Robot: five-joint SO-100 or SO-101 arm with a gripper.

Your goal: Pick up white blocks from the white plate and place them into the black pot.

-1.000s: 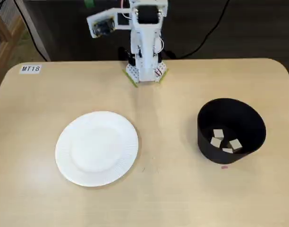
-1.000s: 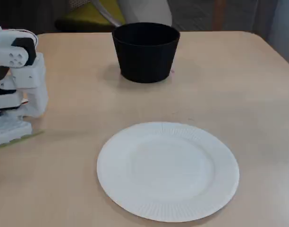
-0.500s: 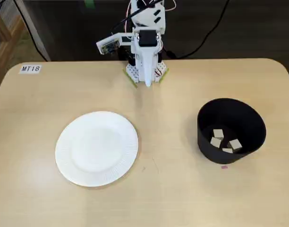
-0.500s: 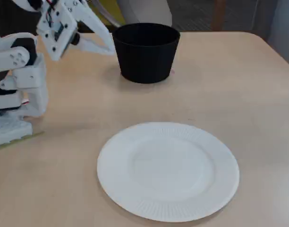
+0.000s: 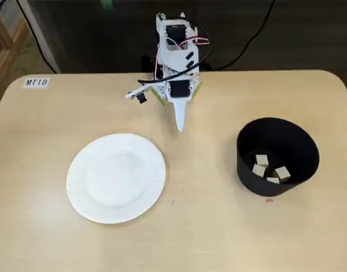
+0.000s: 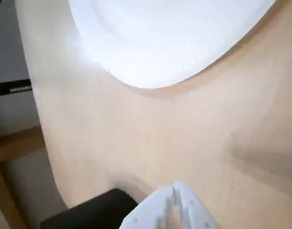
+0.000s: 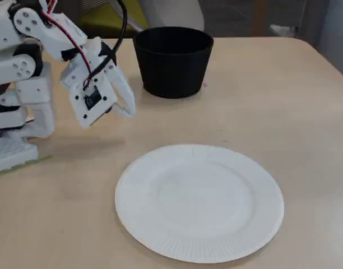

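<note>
On the counter (image 5: 219, 238): bare white plate (image 5: 116, 177), four white blocks (image 5: 268, 168) inside the black pot (image 5: 277, 157).
Gripper (image 5: 180, 128) clenched and empty, between plate and pot; nothing remains to fetch.

Four cream white blocks (image 5: 269, 168) are lying clustered on the floor of the upright matte black pot (image 5: 298, 148), while the round white plate (image 5: 116, 177) with its ribbed rim is sitting flat well apart from it.
</note>
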